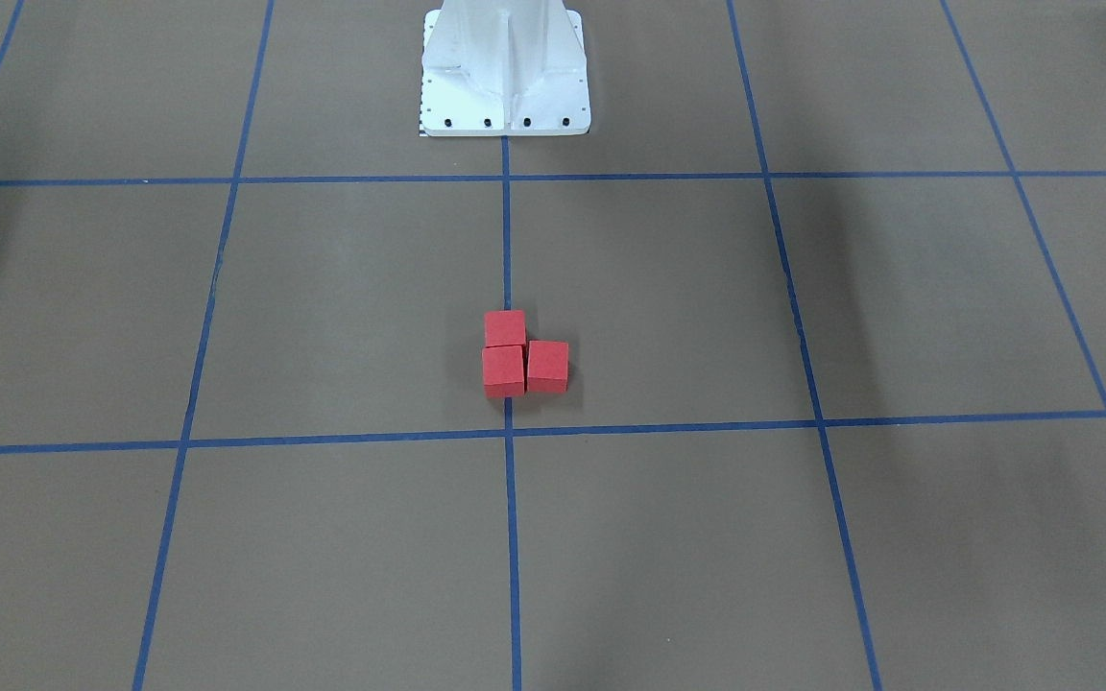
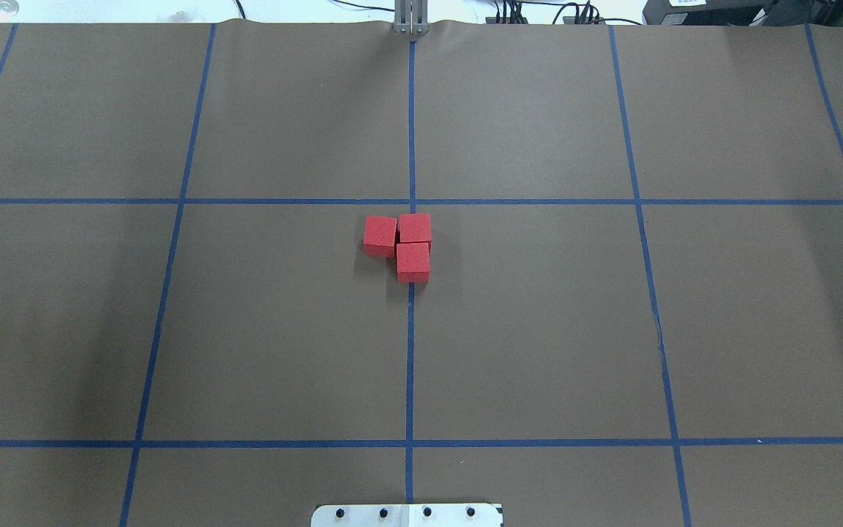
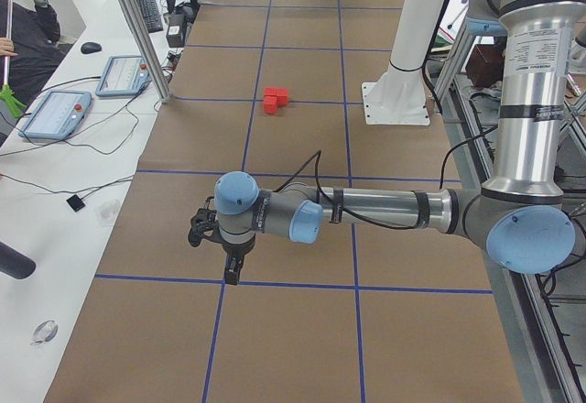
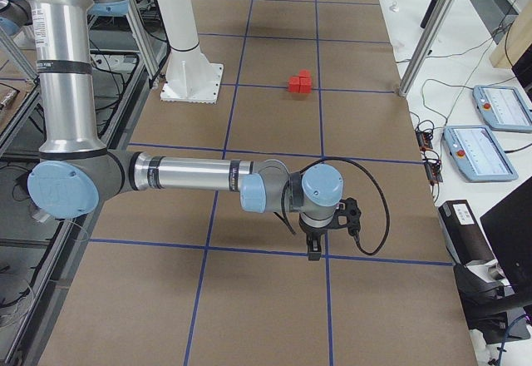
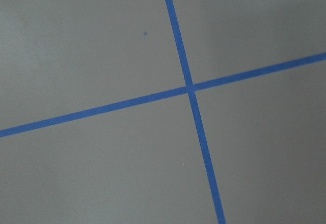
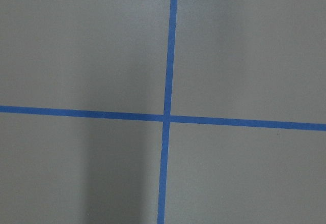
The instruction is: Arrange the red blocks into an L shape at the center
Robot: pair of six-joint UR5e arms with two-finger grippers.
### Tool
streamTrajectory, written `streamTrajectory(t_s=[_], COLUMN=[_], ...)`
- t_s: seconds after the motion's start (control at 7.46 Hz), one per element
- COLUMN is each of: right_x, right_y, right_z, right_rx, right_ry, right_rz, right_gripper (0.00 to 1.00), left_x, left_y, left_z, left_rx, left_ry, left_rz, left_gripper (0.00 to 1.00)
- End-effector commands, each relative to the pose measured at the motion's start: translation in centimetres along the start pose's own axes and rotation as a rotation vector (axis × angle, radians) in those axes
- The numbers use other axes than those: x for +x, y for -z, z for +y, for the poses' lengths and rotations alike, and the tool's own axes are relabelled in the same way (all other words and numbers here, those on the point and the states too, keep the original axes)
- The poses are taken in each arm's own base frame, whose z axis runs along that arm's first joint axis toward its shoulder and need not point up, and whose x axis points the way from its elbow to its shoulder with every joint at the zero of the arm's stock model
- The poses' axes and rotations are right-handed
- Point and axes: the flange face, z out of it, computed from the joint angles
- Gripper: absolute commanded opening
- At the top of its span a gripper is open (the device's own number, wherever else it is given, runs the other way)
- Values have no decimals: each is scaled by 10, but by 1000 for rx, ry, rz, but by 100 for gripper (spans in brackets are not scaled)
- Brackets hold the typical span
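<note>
The left arm (image 3: 385,211) and right arm (image 4: 191,175) are shiny silver tubes with round light-blue caps (image 3: 236,192). Each carries a thin black cable (image 4: 385,212). The white base (image 1: 505,67) has black screws (image 1: 488,123).

Three red blocks (image 1: 524,353) lie in an L just below the middle of the frame. Two sit on the vertical blue tape line (image 1: 507,240), one directly above the other in the picture, and the third is close against the lower one's right side. They rest on the brown table top just above a tape crossing (image 1: 509,432), well apart from the white robot base (image 1: 505,72) at top centre.
</note>
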Motion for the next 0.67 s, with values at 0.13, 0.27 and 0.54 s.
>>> streamTrajectory(t_s=[0.13,0.27,0.54], right_x=[-13,-14,-16], right_y=[8,8,6], right_z=[30,29,27], right_rx=[12,13,12], right_ry=[-70,-68,-61], right_rz=[-44,-44,-40], right_gripper=[99,99,99], left_x=[-5,-14,-19], left_y=[-4,-14,-18], left_z=[12,28,37], left_rx=[-11,-35,-50], left_ry=[20,40,53], left_rz=[0,3,8], left_gripper=[100,100,100])
